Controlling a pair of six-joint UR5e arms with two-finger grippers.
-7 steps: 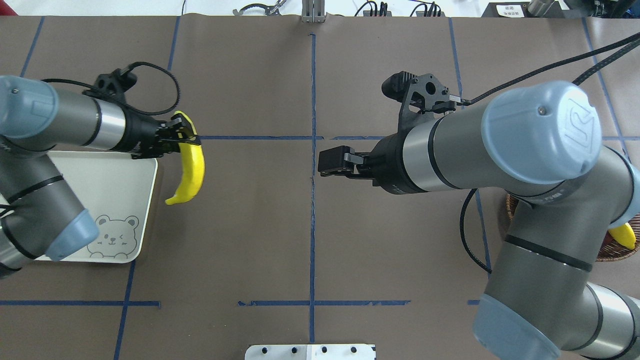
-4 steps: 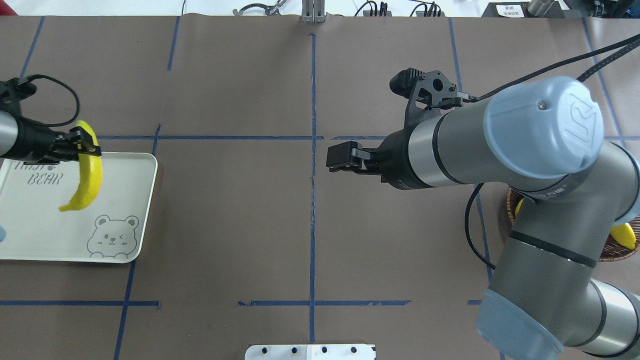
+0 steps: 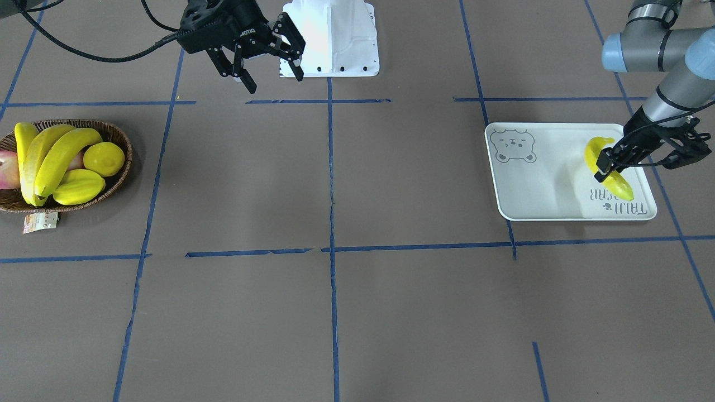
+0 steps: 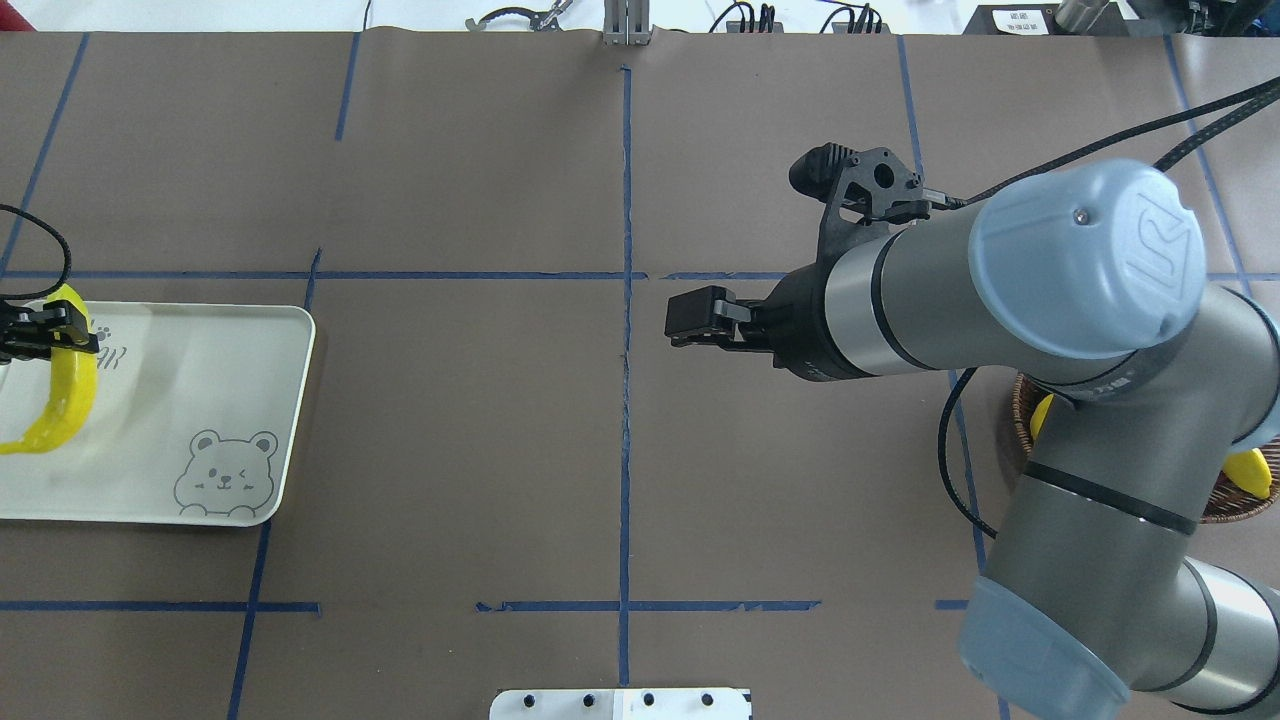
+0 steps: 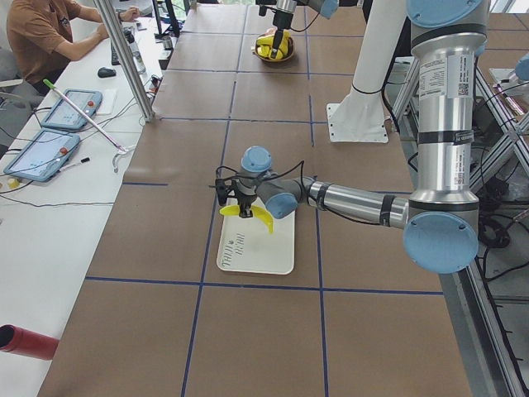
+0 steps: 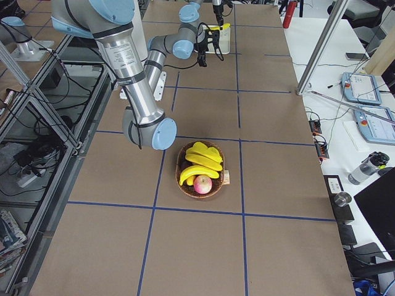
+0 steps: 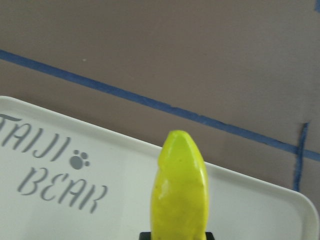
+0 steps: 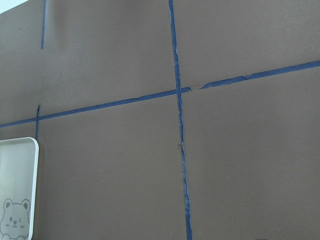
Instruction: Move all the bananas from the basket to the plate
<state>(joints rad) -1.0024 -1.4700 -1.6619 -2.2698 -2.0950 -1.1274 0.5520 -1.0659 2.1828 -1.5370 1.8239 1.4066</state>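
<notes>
Bright, even light from above. A soft grey shadow lies on the plate (image 3: 519,190) beside the banana (image 3: 621,187), which looks slightly blurred in the left wrist view.

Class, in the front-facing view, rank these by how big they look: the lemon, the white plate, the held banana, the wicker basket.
Largest to smallest:
1. plate
2. basket, though the picture's edge cuts part of it off
3. held banana, partly covered
4. lemon
</notes>
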